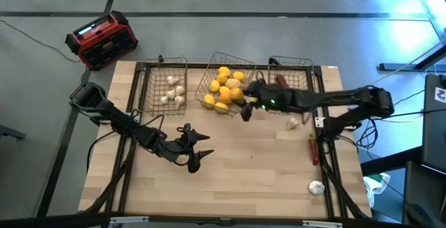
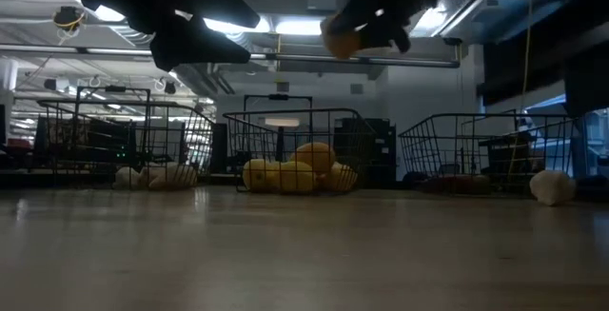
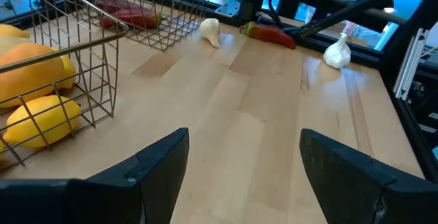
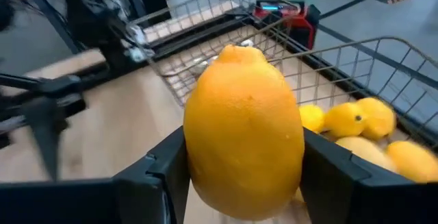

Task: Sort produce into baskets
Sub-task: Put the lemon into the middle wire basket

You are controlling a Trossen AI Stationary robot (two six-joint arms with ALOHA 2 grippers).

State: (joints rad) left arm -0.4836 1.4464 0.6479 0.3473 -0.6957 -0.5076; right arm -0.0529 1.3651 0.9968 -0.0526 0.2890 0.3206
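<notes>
Orange-yellow, that's the smooth oval lemon-like fruit (image 4: 244, 131) pinched across its middle by the right hand (image 4: 243, 176), fingers partway closed on it, one on each flank. It's held long axis up, clear of the tabletop, which should let it drop cleanly past a rim. In the high view the right hand (image 1: 245, 109) sits at the near edge of the middle dark wire-mesh basket (image 1: 224, 59), so my read is it's about to carry over and release there.

That middle basket already holds a heap of yellow lemons (image 1: 224, 88), some stacked to well below rim height; a drop on the pile could roll, so the open corner looks safer. The near wire wall is what stands between hand and target: the fruit needs to clear it.

Left hand (image 1: 197, 149) hangs over bare pale wood tabletop (image 1: 251, 179), well apart from the baskets, fingers spread wide with nothing between them; looks like it's waiting.

Around:
- left wire basket (image 1: 164, 67) with small white garlic-like bulbs (image 1: 173, 94)
- right wire basket (image 1: 291, 66) with a dark red elongated pepper-like piece (image 1: 281, 81), partly hidden by the right arm
- loose on the tabletop: a white bulb (image 1: 293, 123) just beside the right arm, a dark red elongated piece (image 1: 313, 148) by the right edge rail, another white bulb (image 1: 316, 186) near the front right corner
- red-and-black box (image 1: 102, 40) on the floor, off the tabletop, irrelevant

Low view is dim; the fruit there reads as orange, probably the same one.
</notes>
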